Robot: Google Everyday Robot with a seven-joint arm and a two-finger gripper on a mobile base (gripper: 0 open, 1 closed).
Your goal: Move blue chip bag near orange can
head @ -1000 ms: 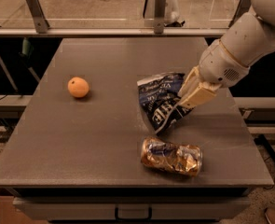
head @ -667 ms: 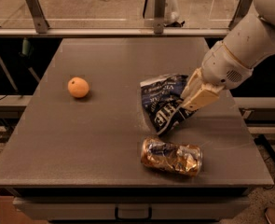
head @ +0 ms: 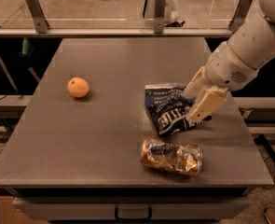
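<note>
The blue chip bag [head: 168,107] is a crinkled navy foil bag with white lettering, right of the table's middle. My gripper [head: 197,99] is at the bag's right edge, with its cream fingers [head: 207,105] opening over that edge and the bag low over or on the table. The orange can [head: 172,156], crushed and golden with a blue patch, lies on its side just in front of the bag with a small gap between them.
A small round orange fruit [head: 78,87] sits on the left part of the grey table [head: 104,139]. A metal rail with posts [head: 155,13] runs along the far edge. My white arm [head: 249,50] reaches in from the upper right.
My gripper and the blue chip bag have shifted together slightly to the right and toward the front edge, closer to the orange can. The can and the fruit have not moved.
</note>
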